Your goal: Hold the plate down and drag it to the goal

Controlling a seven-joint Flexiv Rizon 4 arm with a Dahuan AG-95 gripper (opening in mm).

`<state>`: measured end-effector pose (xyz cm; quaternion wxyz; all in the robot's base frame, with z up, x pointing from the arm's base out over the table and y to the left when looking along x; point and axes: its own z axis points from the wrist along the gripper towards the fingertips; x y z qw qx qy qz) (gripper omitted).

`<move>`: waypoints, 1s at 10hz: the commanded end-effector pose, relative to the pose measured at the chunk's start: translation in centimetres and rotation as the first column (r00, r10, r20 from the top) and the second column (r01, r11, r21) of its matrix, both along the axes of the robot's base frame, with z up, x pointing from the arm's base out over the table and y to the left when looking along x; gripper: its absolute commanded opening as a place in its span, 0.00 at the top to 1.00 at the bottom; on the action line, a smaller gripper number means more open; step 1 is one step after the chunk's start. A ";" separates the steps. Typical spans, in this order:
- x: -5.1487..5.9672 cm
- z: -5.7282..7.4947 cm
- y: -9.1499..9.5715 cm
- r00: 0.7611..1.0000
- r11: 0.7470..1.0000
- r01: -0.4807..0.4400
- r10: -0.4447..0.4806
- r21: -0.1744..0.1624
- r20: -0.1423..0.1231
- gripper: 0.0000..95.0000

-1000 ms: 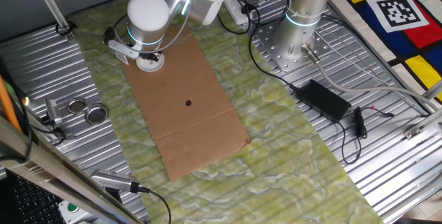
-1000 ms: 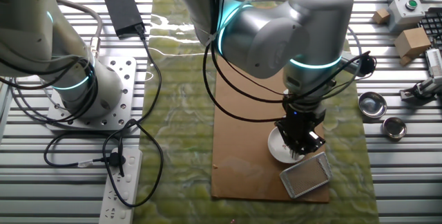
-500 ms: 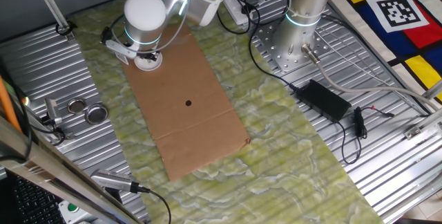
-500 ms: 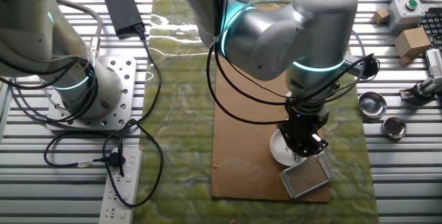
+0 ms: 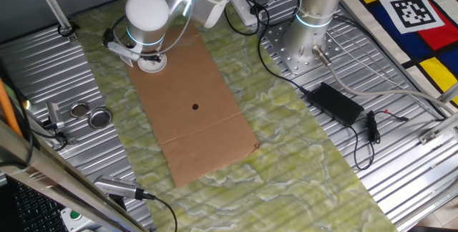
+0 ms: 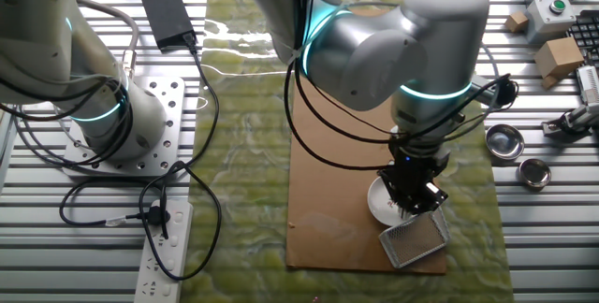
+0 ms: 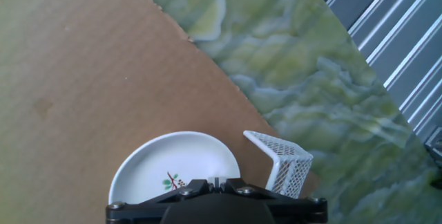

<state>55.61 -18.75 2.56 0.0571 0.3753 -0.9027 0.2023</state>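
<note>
The plate (image 7: 173, 163) is a small white disc with a little sprig print, lying on the brown cardboard near its corner. It also shows in the fixed views (image 6: 379, 202) (image 5: 155, 64). My gripper (image 7: 216, 180) has its fingers closed together and presses down on the plate's near part; it shows in the fixed views too (image 6: 409, 207) (image 5: 149, 59). The goal (image 7: 280, 158) is a whitish mesh L-shaped corner frame just right of the plate, with a narrow gap between them. It lies at the cardboard's corner (image 6: 414, 239) (image 5: 120, 51).
The brown cardboard sheet (image 5: 197, 124) bears a black dot (image 5: 195, 106) and lies on a green mat (image 6: 245, 153). Two metal lids (image 6: 505, 140) (image 6: 534, 173) sit on the ribbed table. A second arm's base (image 5: 308, 42), a power adapter (image 5: 335, 102) and a power strip (image 6: 164, 247) lie nearby.
My gripper and the plate under it have slid a little toward the goal frame at the cardboard's corner. The frame has not moved.
</note>
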 end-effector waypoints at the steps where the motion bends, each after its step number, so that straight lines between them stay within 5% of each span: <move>1: 0.0 -0.1 0.2 0.999 1.000 -0.019 0.020 0.018 -0.033 1.00; 10: 0.2 0.1 0.8 0.973 0.990 -0.134 0.139 0.041 -0.185 1.00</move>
